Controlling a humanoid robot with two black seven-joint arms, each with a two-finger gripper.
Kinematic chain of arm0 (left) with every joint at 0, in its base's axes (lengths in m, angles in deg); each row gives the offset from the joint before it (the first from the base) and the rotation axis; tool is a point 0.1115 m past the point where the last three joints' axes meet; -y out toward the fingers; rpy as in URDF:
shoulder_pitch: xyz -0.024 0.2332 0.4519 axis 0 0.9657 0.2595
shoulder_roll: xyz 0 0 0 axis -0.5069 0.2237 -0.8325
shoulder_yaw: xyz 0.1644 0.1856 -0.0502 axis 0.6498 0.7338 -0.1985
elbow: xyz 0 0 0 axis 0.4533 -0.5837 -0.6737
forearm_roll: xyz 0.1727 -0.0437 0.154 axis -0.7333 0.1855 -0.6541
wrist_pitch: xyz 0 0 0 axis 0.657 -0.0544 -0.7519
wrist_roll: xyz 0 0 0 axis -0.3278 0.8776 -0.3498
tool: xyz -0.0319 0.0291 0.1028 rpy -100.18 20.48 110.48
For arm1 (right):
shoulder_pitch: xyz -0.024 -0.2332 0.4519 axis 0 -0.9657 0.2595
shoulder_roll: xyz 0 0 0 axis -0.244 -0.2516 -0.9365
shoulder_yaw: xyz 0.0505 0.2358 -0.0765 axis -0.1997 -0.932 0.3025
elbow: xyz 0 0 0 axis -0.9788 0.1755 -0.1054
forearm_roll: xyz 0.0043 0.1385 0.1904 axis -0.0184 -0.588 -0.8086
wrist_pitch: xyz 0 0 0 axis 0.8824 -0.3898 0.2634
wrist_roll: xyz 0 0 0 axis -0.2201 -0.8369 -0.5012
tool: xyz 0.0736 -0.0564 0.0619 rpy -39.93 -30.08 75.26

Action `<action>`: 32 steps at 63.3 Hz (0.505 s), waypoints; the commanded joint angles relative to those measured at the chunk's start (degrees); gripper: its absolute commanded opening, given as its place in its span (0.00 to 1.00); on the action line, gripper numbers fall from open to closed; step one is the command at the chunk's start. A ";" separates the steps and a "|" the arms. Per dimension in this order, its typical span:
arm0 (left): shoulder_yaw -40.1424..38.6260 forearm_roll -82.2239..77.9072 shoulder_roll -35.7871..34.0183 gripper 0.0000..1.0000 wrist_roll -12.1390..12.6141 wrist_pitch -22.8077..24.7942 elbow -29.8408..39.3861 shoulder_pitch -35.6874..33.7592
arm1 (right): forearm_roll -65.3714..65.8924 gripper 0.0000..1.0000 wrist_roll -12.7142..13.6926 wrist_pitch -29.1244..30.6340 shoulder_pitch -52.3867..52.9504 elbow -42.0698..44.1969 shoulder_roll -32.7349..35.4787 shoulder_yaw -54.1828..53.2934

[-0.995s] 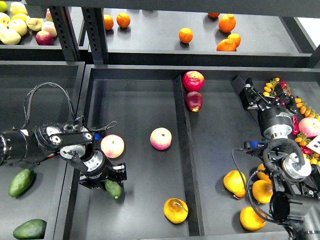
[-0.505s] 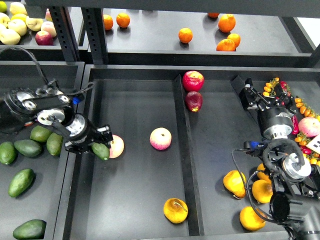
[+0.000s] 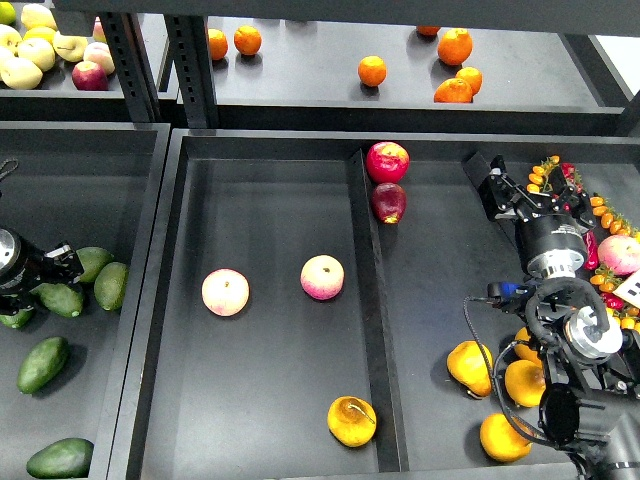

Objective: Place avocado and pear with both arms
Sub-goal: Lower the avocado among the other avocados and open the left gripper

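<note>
The pear [image 3: 351, 421], golden yellow with a brownish patch, lies at the front of the middle tray [image 3: 270, 200]. Several dark green avocados lie in the left tray, among them one [image 3: 58, 299] just below my left gripper [image 3: 60, 263] and two more [image 3: 108, 284] to its right. My left gripper sits at the far left edge over these avocados. Its fingers are dark and partly cut off, so I cannot tell whether it holds one. My right gripper [image 3: 488, 178] hangs over the right tray, far from the pear, dark and seen from above.
Two round pink-yellow fruits [image 3: 225, 292] [image 3: 322, 277] lie mid-tray. Two red fruits [image 3: 387, 161] sit at the divider's far end. Yellow-orange fruits [image 3: 470, 367] cluster front right beside my right arm. Oranges [image 3: 371, 70] and apples [image 3: 89, 74] are on the back shelf.
My left arm has swung left with the avocado, from the middle tray's front to the left tray's avocados. The right arm has not moved.
</note>
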 commanded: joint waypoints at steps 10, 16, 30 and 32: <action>-1.17 -0.24 1.95 0.46 0.00 0.00 -0.57 3.89 | 0.00 1.00 0.00 -0.01 -0.79 0.00 0.00 -0.18; -1.61 -0.32 2.65 0.47 0.00 0.00 -0.83 5.29 | -0.09 1.00 0.00 -0.01 -0.88 0.00 0.00 0.00; -2.93 -1.73 3.62 0.54 0.00 0.00 -2.33 7.84 | -0.09 1.00 0.00 -0.01 -0.88 -0.27 0.00 0.00; -2.93 -1.90 3.79 0.55 0.00 0.00 -2.68 7.93 | 0.00 1.00 -0.09 -0.01 -0.88 -0.27 0.00 0.00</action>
